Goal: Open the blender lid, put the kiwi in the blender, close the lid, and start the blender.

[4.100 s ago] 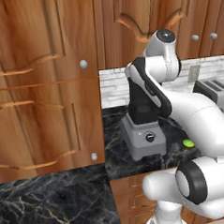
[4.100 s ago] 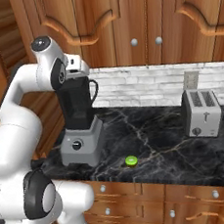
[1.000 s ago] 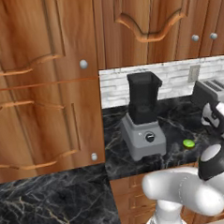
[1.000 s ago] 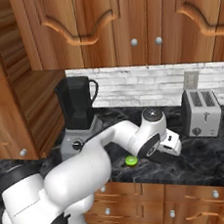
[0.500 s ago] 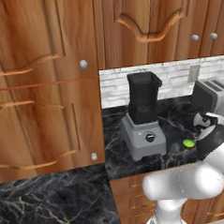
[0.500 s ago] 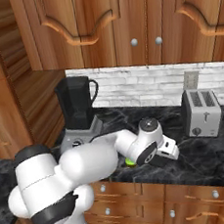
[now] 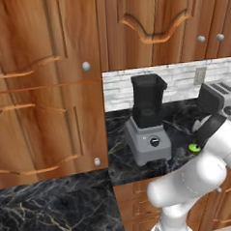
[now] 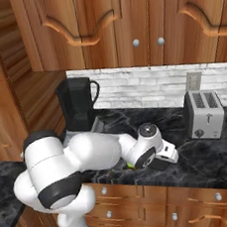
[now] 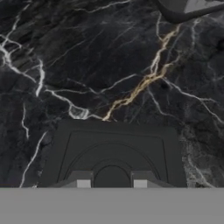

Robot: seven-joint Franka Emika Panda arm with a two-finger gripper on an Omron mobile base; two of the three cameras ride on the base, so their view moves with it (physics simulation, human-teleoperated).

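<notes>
The blender [image 7: 148, 120] stands on the dark marble counter, its dark jar [image 8: 76, 108] open at the top. My gripper [image 9: 111, 183] is shut on the blender lid [image 9: 113, 151], a flat square black cap that lies between the fingertips [image 9: 83, 181]. The gripper [image 8: 160, 163] is low over the counter, right of the blender. I cannot tell whether the lid touches the marble. The kiwi [image 7: 194, 147] lies on the counter just beside my forearm; in the right base view a green sliver of kiwi [image 8: 130, 164] peeks out under the arm.
A silver toaster [image 8: 204, 115] stands at the back right of the counter [image 8: 215, 158], under a wall outlet [image 8: 193, 81]. A tall wooden cabinet [image 7: 43, 88] walls off the blender's left side. Upper cabinets hang above.
The arm has left the top of the jar with the lid and swung down to the right. In the last second the hand sank lower over the counter by the kiwi.
</notes>
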